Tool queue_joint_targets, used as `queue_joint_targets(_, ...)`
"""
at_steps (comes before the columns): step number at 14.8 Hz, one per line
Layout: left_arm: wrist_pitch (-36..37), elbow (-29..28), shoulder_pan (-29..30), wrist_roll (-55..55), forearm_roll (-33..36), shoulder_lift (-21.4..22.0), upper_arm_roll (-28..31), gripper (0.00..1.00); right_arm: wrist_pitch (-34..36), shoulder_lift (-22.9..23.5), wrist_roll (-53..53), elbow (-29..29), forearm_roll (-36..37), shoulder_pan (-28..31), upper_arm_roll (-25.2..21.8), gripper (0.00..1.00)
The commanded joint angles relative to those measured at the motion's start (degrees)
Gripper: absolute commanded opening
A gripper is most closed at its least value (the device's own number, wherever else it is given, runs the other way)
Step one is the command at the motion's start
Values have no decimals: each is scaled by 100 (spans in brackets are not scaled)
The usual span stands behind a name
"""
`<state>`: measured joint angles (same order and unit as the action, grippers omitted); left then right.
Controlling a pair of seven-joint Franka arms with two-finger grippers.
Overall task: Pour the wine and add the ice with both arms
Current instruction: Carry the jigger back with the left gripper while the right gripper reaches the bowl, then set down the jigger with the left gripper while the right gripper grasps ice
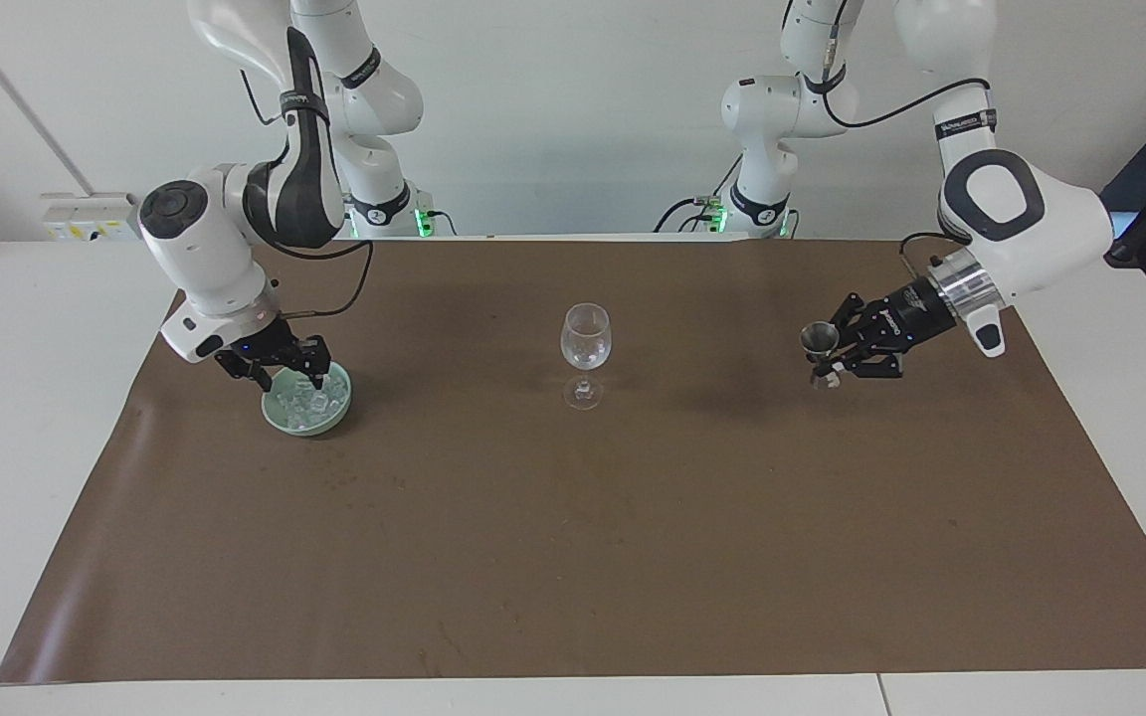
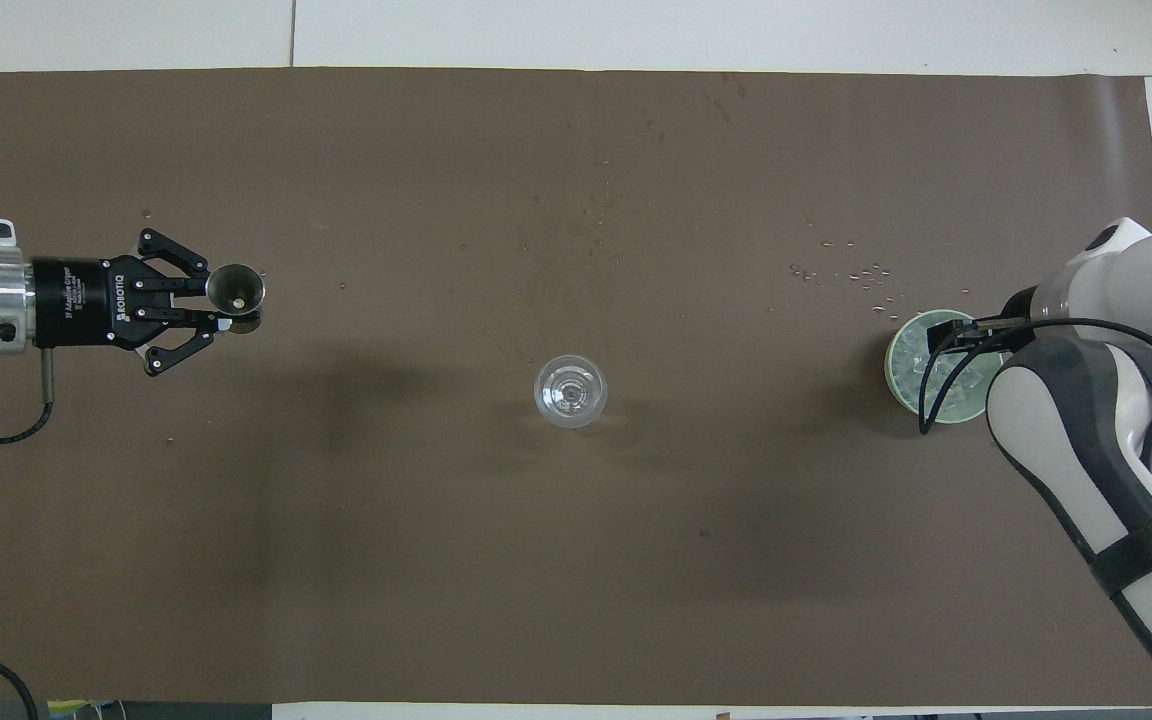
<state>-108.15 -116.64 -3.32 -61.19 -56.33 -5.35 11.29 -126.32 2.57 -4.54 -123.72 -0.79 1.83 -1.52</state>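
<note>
A clear stemmed glass stands upright mid-mat. Toward the right arm's end sits a pale green bowl heaped with ice. My right gripper reaches down over the bowl, open, its fingertips apart above the cubes. My left gripper is shut on a metal jigger, held mouth-up above the mat toward the left arm's end. Wine is out of view.
A brown mat covers most of the white table. Small specks lie on the mat a little farther from the robots than the bowl.
</note>
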Motion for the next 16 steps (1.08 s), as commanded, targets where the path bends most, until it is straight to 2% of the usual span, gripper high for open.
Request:
queue_joint_targets(1, 293, 167, 514, 343, -500, -491, -91, 0, -217, 59, 181, -153, -88, -43, 20, 76)
queue_joint_targets(3, 864, 404, 841, 818, -887, -992, -74, 0, -278, 208, 269, -153, -88, -52, 20, 74)
queue_joint_targets(6, 1128, 650, 1254, 890, -1220, -1555, -109, 0, -384, 323, 348, -153, -88, -96, 20, 68)
queue_joint_targets(8, 1200, 704, 1272, 898, -1581, -1679, -83, 0, -393, 323, 357, -196, -88, -96, 20, 62)
queue_joint_targets(11, 1270, 757, 1465, 951, -1784, -1995, -83, 0, -393, 402, 357, -258, -88, -87, 20, 62)
queue_joint_targets(16, 1261, 792, 1580, 1161, -2083, -2181, -83, 0, -384, 464, 384, -232, -88, -87, 20, 62)
